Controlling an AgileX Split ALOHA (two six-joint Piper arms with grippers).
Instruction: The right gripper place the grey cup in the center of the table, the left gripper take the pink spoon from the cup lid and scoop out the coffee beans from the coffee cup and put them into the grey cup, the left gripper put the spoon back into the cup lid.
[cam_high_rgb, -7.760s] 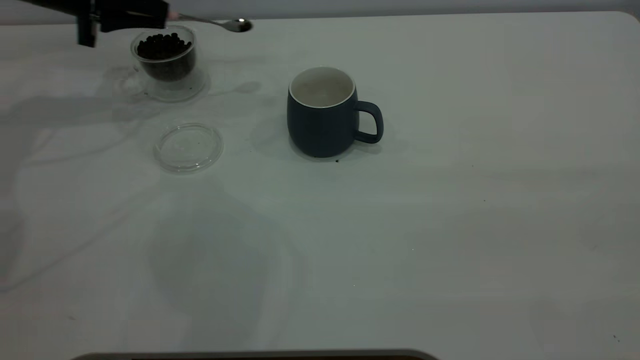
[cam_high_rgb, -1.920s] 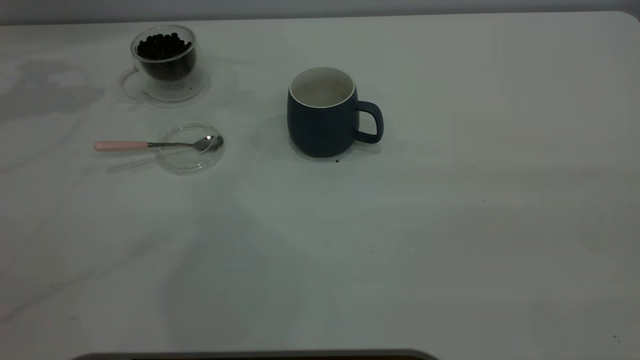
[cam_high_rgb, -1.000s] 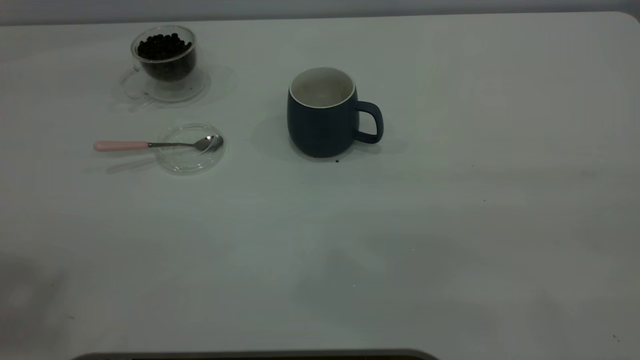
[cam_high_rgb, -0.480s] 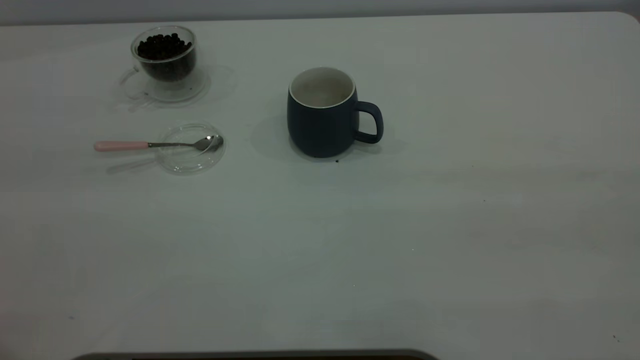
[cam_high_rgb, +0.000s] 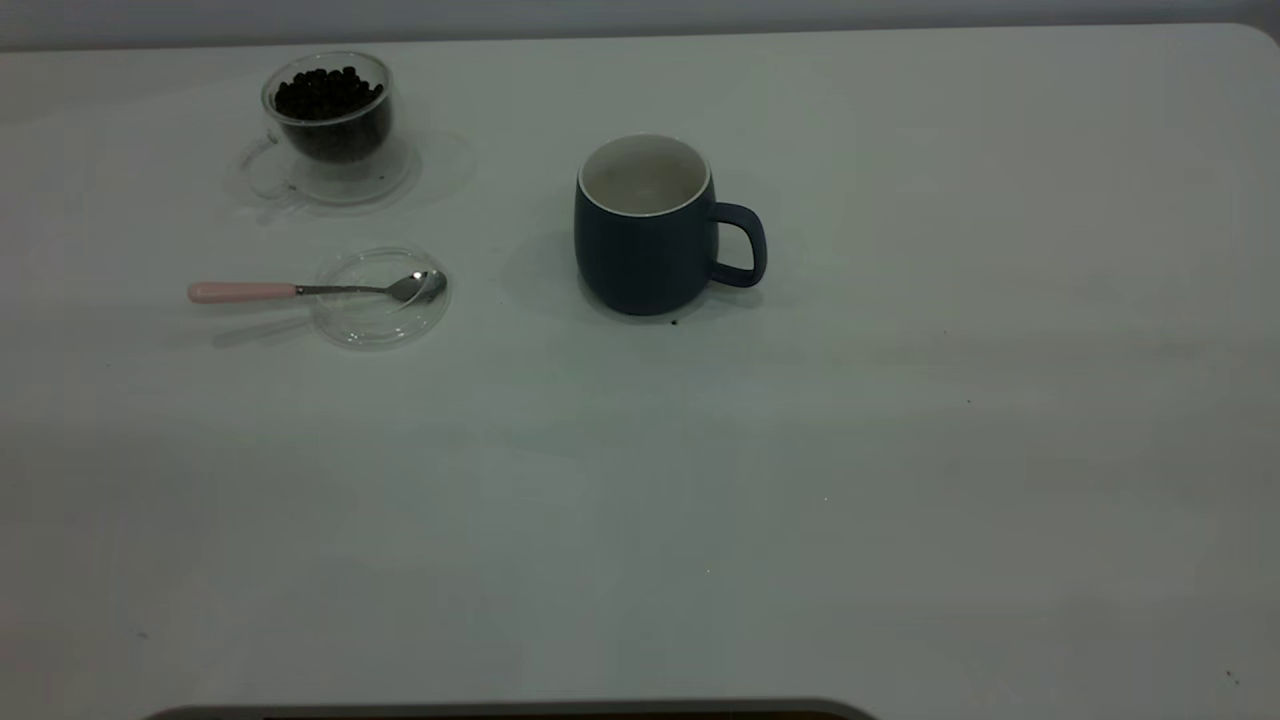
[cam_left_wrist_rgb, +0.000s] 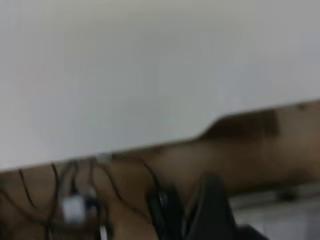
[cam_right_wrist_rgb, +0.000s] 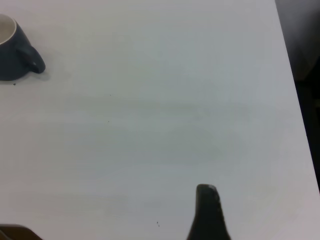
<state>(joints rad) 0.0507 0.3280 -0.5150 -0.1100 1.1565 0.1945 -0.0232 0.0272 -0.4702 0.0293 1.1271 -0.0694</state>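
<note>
The dark grey cup (cam_high_rgb: 645, 240) stands upright near the table's middle, handle to the right; it also shows in the right wrist view (cam_right_wrist_rgb: 14, 56). The pink-handled spoon (cam_high_rgb: 242, 291) lies with its metal bowl in the clear cup lid (cam_high_rgb: 378, 322) and its handle sticking out to the left. The glass coffee cup (cam_high_rgb: 332, 110) full of dark beans stands at the back left. Neither gripper shows in the exterior view. My left gripper (cam_left_wrist_rgb: 212, 210) is off the table past its edge. My right gripper (cam_right_wrist_rgb: 206, 212) hovers over bare table, far from the grey cup.
The coffee cup sits on a clear saucer (cam_high_rgb: 390, 180). The left wrist view shows the table's edge (cam_left_wrist_rgb: 150, 145) with cables (cam_left_wrist_rgb: 75, 200) beyond it. The right wrist view shows the table's side edge (cam_right_wrist_rgb: 295, 100). A small dark crumb (cam_high_rgb: 674, 322) lies by the grey cup.
Earlier the left gripper held the spoon up by the coffee cup; now the spoon lies in the lid and the arm is out of the exterior view. Arm shadows have faded off the table.
</note>
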